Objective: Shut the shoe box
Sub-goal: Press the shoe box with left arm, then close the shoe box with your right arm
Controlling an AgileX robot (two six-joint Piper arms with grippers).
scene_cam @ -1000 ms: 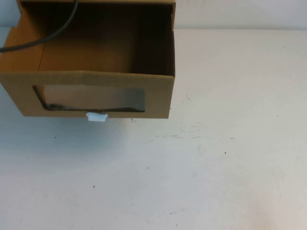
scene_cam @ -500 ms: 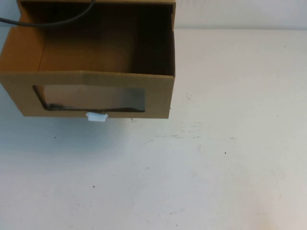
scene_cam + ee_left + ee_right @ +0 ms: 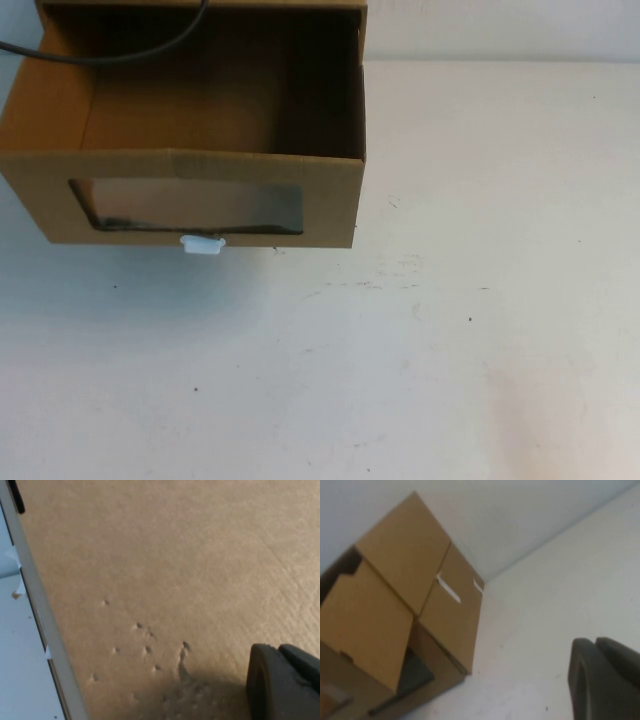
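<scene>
Now the shoe box (image 3: 200, 190) stands at the far left part of the white table (image 3: 450, 330), seen from the high view. It is a brown cardboard drawer-style box, and its drawer is pulled out toward the robot, so the inside is open from above and looks dark and brown. The front panel has a clear rectangular window (image 3: 190, 207), and a small white pull tab (image 3: 201, 244) sits just below that window, at the lower edge of the front. A black cable (image 3: 110, 50) curves over the far part of the open drawer.

The table surface is off-white and matte, with small dark specks and faint scuff marks. Behind the table a pale wall (image 3: 495, 515) rises, plain and light grey-blue.

Neither arm shows in the high view. The left gripper (image 3: 282, 682) appears only in its own wrist view as two dark fingertips, closed together, very close to a flat brown cardboard surface with small dents, which fills almost all of that view; whether it touches the cardboard I cannot tell. The right gripper (image 3: 602, 680) also shows as two dark fingertips, closed together, in its wrist view, above bare table, and the shoe box lies well apart ahead of it. Both grippers are closed.
</scene>
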